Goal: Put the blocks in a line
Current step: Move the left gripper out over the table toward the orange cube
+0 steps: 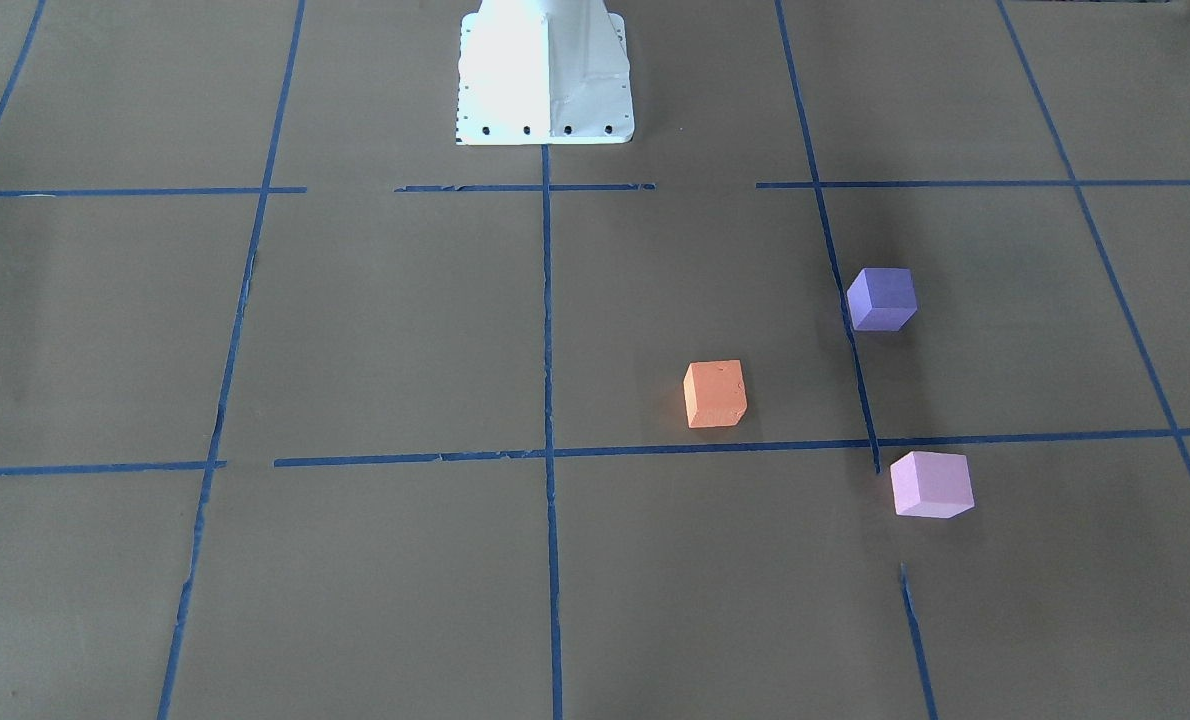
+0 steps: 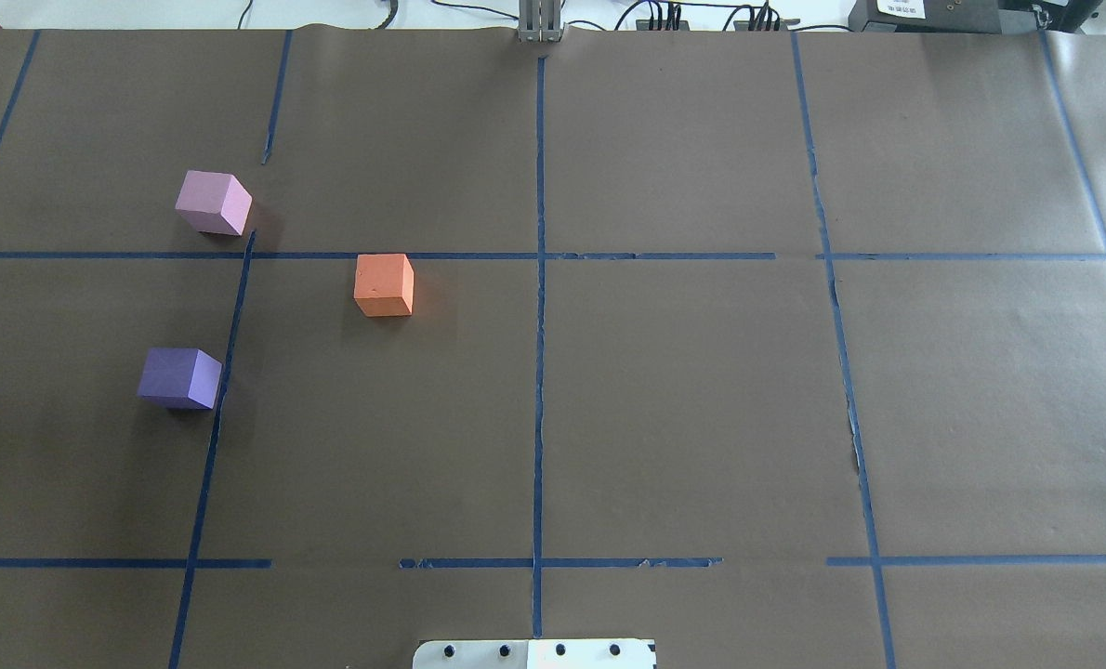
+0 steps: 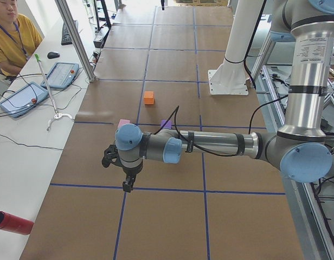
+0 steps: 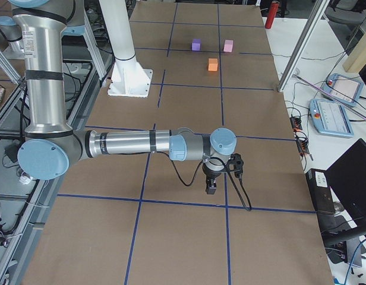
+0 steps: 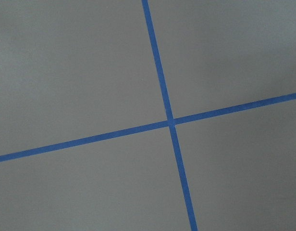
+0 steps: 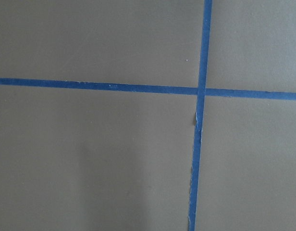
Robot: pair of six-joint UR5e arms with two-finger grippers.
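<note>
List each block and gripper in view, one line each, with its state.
orange block: on the table, ungripped, touching nothing.
purple block: on the table, ungripped, touching nothing.
pink block: on the table, ungripped, touching nothing.
left gripper: far from blocks; open or shut unclear.
right gripper: far from blocks; open or shut unclear.

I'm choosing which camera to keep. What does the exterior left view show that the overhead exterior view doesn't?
Only exterior left: the left arm stretched out low, its left gripper pointing down and touching nothing, and a seated operator with tablets.
Both: cables at the far side, orange block, pink block, purple block (partly hidden by the arm in exterior left), blue tape lines, white robot base.
</note>
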